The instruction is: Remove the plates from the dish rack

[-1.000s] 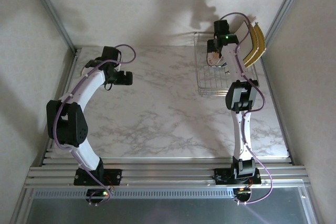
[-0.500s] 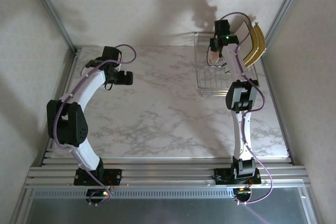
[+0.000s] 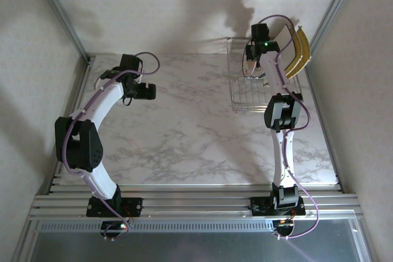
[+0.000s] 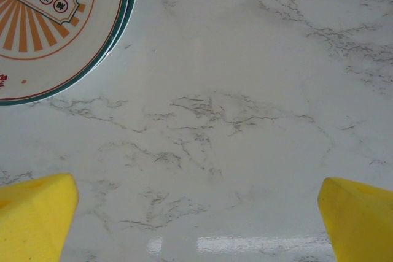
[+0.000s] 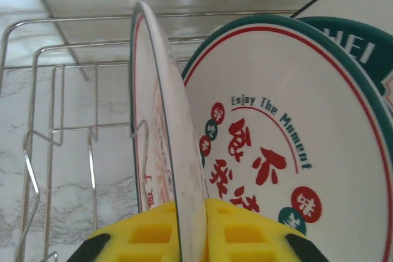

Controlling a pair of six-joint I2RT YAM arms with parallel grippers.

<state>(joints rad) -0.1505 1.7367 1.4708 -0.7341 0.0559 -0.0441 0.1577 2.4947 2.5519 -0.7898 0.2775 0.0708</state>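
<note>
The wire dish rack (image 3: 253, 93) stands at the table's back right. Round white plates with green and red rims stand upright in it. My right gripper (image 5: 191, 232) is shut on the rim of the left one (image 5: 161, 108), its yellow pads (image 5: 144, 237) pressed on both faces. A second plate (image 5: 276, 121) with red lettering leans just behind it. From above, the right gripper (image 3: 250, 67) is over the rack's back end. Yellow square plates (image 3: 299, 50) stand at the rack's right. My left gripper (image 4: 196, 225) hangs open over bare marble, near a round plate stack (image 4: 49, 29) lying flat.
The rack's wire dividers (image 5: 58, 133) to the left of the held plate hold nothing. A wall and a metal frame post (image 3: 334, 10) stand close behind and to the right of the rack. The marble tabletop (image 3: 190, 127) stretches between the arms.
The right gripper's jaws have closed onto the plate's rim. The left arm has not moved.
</note>
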